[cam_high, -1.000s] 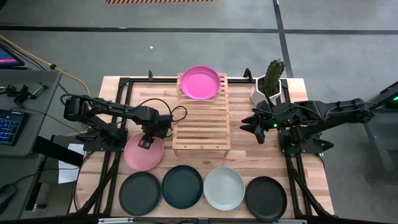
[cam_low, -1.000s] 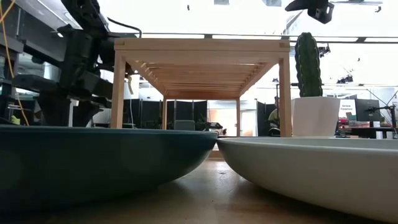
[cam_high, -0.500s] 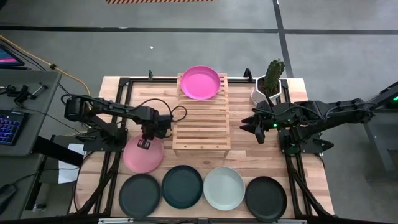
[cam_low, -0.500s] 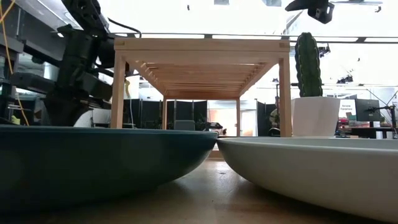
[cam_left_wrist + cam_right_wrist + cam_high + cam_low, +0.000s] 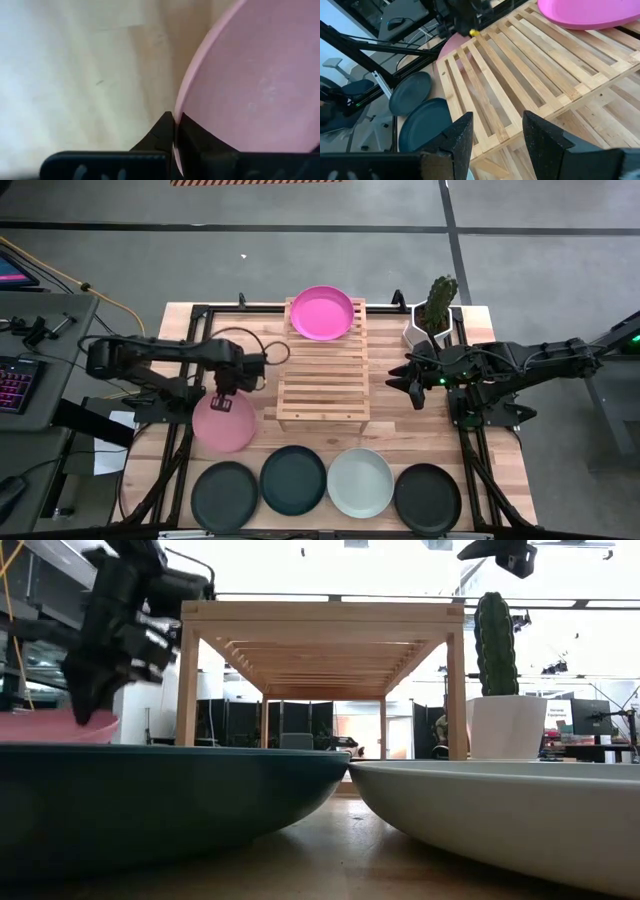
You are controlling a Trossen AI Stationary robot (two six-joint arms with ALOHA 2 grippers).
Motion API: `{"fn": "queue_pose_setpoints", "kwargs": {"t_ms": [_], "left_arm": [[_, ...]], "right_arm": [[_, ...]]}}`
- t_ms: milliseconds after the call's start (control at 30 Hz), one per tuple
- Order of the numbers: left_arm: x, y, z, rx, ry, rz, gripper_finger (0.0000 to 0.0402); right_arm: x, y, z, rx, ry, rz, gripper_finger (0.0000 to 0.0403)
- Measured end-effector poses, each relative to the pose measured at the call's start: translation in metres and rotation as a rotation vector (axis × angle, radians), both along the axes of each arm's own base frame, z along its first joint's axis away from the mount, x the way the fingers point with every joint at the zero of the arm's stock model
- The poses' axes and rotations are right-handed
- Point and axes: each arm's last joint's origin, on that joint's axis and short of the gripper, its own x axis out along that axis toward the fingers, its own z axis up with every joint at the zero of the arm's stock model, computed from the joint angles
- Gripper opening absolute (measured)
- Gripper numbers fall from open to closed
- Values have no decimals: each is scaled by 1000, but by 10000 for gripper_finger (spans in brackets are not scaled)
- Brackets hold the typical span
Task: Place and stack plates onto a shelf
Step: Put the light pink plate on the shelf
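Pale pink, the round shallow plate (image 5: 223,423) sits at the centre-left of the high view, left of the low light-wooden slatted shelf (image 5: 323,380), its rim pinched between the closed fingers of the left gripper (image 5: 222,402); a brighter pink round plate (image 5: 321,313) rests on the shelf's upper end. Along the bottom edge lie three dark teal-black round plates (image 5: 225,493) and one pale mint-white round plate (image 5: 360,482); the right gripper (image 5: 410,384) hovers right of the shelf, fingers partly open and empty.
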Motion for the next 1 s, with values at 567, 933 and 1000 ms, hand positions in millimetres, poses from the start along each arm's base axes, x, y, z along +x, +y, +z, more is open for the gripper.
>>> {"fn": "queue_pose_setpoints", "kwargs": {"t_ms": [567,933,1000], "left_arm": [[6,6,152,-121,-282,361,1],[28,5,221,-265,-722,721,0],[43,5,221,-272,-783,786,0]], "right_arm": [[0,0,0,24,-2,-10,154],[0,0,0,15,-2,-12,154],[0,0,0,12,-2,-16,154]]}}
